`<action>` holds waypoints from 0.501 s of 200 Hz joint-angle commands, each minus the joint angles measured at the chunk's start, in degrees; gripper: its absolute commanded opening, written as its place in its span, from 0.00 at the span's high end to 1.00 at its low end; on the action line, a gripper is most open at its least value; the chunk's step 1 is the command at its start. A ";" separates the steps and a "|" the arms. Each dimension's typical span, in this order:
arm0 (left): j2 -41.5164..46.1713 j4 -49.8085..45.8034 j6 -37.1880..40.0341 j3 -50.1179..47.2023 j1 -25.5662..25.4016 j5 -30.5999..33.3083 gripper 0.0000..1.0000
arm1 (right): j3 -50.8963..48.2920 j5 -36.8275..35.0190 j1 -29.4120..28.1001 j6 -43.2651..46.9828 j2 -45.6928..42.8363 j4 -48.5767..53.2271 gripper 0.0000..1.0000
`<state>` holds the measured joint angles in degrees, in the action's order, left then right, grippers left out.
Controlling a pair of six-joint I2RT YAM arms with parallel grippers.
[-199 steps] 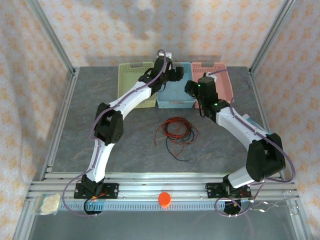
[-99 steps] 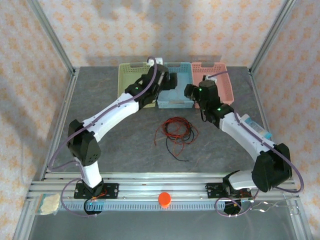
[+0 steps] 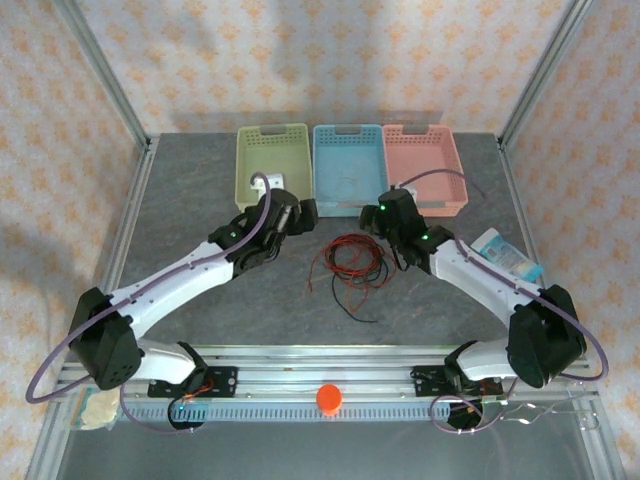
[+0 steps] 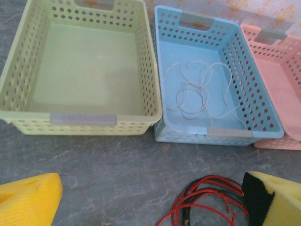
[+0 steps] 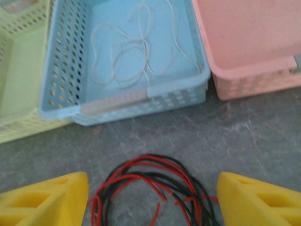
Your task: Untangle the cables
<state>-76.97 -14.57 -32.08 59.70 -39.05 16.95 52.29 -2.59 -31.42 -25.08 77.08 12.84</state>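
On the grey table point(image 3: 190, 190), between floral-papered walls point(image 3: 330, 60), lie red and black cables point(image 3: 350, 262).

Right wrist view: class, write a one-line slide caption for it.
Open right gripper poised before tangled red and black cables; a white cable lies in the blue basket.

Table point(image 3: 230, 301): three baskets sat in a row at 12 o'clock, just beside each other: left basket point(image 3: 275, 150), middle basket point(image 3: 348, 130), right basket point(image 3: 425, 165). A loose wire point(image 4: 202, 92) lay in the middle basket. The cable tangle point(image 3: 350, 262) lay at table centre, in front of the middle basket and apart from it. Left gripper point(image 4: 150, 202) hung at the tangle's 10 o'clock, right gripper point(image 5: 153, 197) at its 1 o'clock. Packet point(image 3: 507, 255) at 3 o'clock by the table edge. Round knob point(image 3: 329, 398) on the front rail point(image 3: 400, 360) at 6 o'clock.
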 commanded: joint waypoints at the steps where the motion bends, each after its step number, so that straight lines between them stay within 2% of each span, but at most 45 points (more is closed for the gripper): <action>1: 2.09 1.57 -1.17 -3.92 -2.03 2.30 0.01 | -1.61 1.16 -0.48 -3.33 -0.45 4.52 0.29; 23: 2.66 2.40 -1.16 -7.29 -5.06 2.49 0.01 | -2.19 2.70 -0.66 -4.35 0.53 7.30 0.30; 45: 1.69 3.71 -5.13 -9.47 -7.64 1.04 0.00 | -2.35 5.18 -0.66 -4.46 1.67 9.30 0.34; 100: 2.84 17.19 -13.54 -19.93 -8.95 -5.75 0.01 | -5.52 19.83 -2.04 -0.69 -1.48 0.97 0.36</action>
<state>-75.31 -5.50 -40.34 43.83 -47.99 14.06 47.53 9.76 -32.51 -27.62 77.97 17.47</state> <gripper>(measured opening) 0.994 0.647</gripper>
